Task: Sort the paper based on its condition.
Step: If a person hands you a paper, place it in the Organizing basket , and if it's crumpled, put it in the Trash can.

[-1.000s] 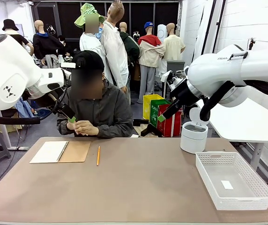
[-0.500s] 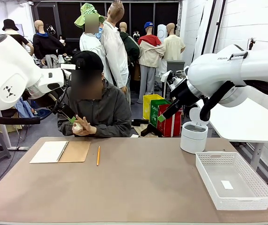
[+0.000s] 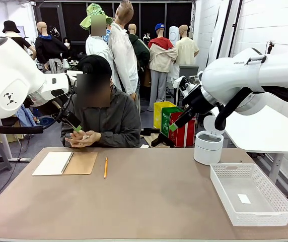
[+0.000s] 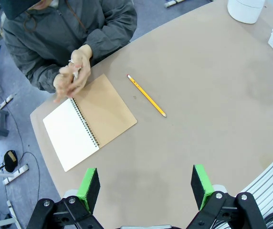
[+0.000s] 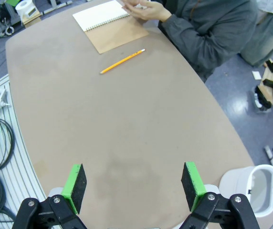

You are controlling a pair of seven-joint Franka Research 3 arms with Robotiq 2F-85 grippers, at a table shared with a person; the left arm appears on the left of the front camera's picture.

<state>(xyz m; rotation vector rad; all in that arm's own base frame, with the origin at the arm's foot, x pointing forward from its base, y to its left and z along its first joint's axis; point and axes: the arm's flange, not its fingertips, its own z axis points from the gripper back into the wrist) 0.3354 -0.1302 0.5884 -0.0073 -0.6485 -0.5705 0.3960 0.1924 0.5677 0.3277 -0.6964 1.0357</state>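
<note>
Where the left gripper point(image 4: 145, 172) hangs: high above the table point(image 4: 222, 95); we see its jaws released and wide apart, with nothing between them.
Right gripper point(image 5: 133, 167): raised over the table too, jaws spread to their widest, gripping nothing.
Paper point(image 4: 76, 71): we make out only a scrap of white pressed between the person's hands point(image 4: 71, 80), far ahead of the left jaws and off toward their left pad; it is too small to tell its shape.
Notebook point(image 4: 86, 121): open and flat, ahead of the left gripper's left pad, its white page outward and its brown cover toward the gap.
Pencil point(image 4: 147, 96): ahead of the gap between the left jaws, near the notebook but apart from it.
Bin point(image 5: 258, 188): white, lid up, just beyond the right gripper's right jaw.
Basket point(image 3: 260, 220): white, below the right jaws and well apart from them, with a small white label point(image 3: 243, 198) inside.
</note>
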